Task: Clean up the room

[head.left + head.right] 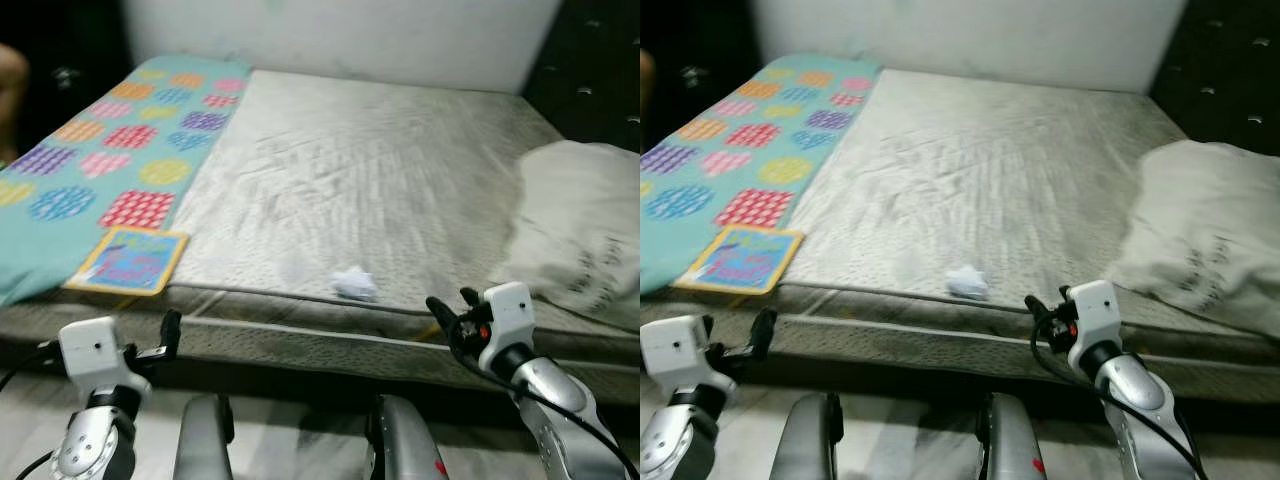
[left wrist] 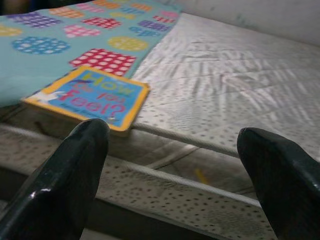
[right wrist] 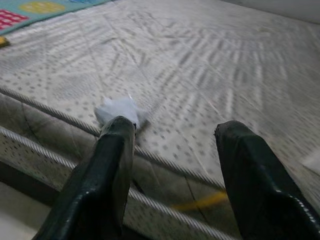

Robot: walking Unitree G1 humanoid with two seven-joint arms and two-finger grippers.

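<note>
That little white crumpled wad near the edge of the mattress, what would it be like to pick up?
The crumpled wad looks like tissue or paper, so it is probably very light and would squash between fingers. Its creased, irregular shape suggests it would not roll far if nudged. It sits close to the edge of the mattress, so a push might send it off onto the floor.

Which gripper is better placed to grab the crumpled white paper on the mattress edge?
Right. The right gripper is open beside the crumpled paper; the left gripper, also open, faces the book.
</note>
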